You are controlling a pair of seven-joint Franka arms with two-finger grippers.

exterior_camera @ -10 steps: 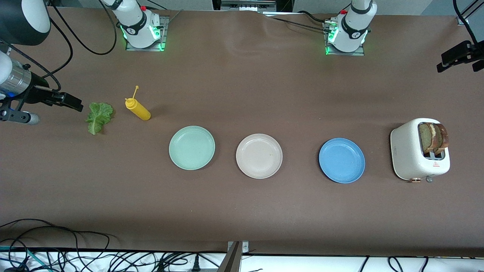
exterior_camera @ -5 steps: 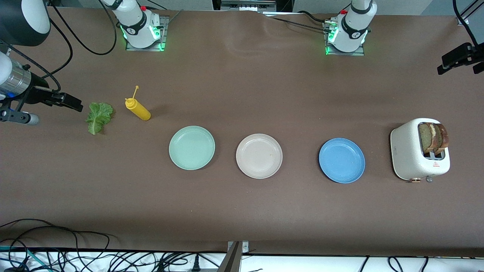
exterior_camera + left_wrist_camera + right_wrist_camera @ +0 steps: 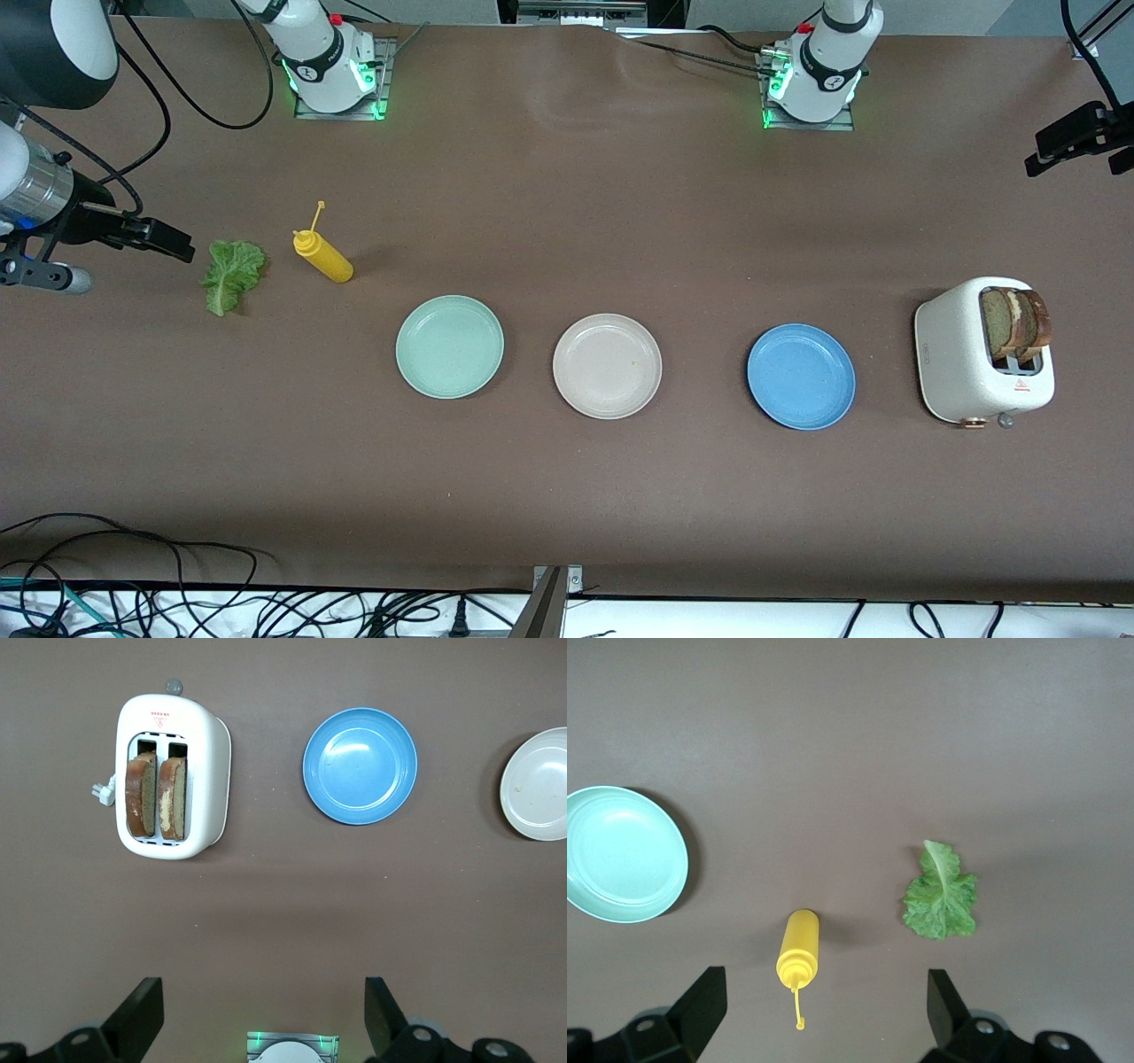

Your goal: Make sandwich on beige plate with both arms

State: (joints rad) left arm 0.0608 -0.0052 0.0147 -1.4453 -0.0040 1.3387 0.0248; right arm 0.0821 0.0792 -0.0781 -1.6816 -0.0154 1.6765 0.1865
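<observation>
The beige plate (image 3: 607, 365) (image 3: 540, 784) lies bare in the middle of a row of three plates. Two brown-crusted bread slices (image 3: 1019, 321) (image 3: 158, 796) stand upright in the white toaster (image 3: 957, 363) (image 3: 199, 771) at the left arm's end. A green lettuce leaf (image 3: 233, 273) (image 3: 941, 899) lies flat at the right arm's end. My left gripper (image 3: 1041, 151) (image 3: 263, 997) hangs high and open, holding nothing, over the table between its base and the toaster. High over the lettuce and bottle, my right gripper (image 3: 164, 241) (image 3: 826, 988) is open too and holds nothing.
A yellow squeeze bottle (image 3: 325, 257) (image 3: 799, 952) lies beside the lettuce, nozzle toward the bases. The mint green plate (image 3: 449, 346) (image 3: 620, 855) and the blue plate (image 3: 801, 377) (image 3: 361, 765) flank the beige one. Cables run along the table edge nearest the front camera.
</observation>
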